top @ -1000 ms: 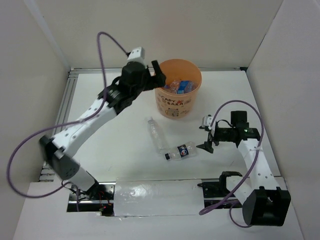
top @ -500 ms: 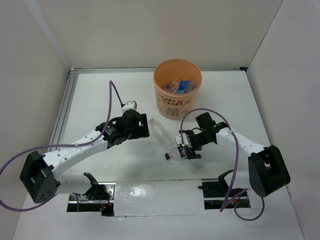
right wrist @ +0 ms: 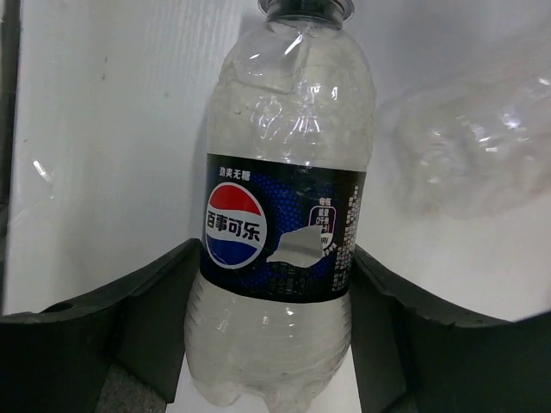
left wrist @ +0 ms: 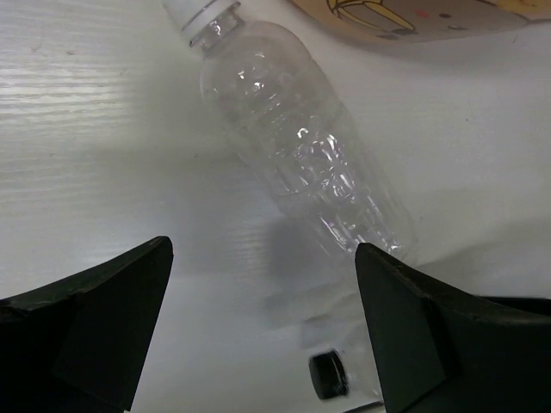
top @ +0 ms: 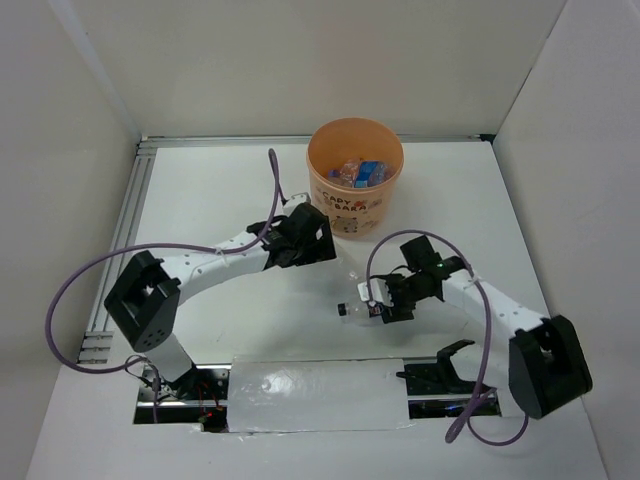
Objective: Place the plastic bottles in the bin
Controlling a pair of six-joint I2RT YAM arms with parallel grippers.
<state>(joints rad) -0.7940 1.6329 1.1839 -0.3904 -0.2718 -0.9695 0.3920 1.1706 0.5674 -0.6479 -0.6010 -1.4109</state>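
A clear unlabelled plastic bottle [left wrist: 301,146] with a white cap lies on the table in the left wrist view, just ahead of my open left gripper [left wrist: 263,254]. Nothing is between that gripper's fingers. In the top view the left gripper [top: 310,243] hovers over that bottle, below the bin. My right gripper [right wrist: 275,258] is shut on a clear bottle with a dark blue label [right wrist: 280,232], both fingers pressed against its sides. That bottle [top: 360,309] lies on the table near the centre. The orange bin [top: 342,210] stands at the back and holds several bottles [top: 358,172].
The dark-labelled bottle's black cap [left wrist: 327,376] shows between the left fingers in the left wrist view. The bin's lower wall [left wrist: 413,17] is close beyond the unlabelled bottle. White walls enclose the table on three sides. Purple cables loop over both arms.
My left arm came down from the bin's rim to the unlabelled bottle. My right gripper moved left onto the dark-labelled bottle and closed on it, shifting it slightly.
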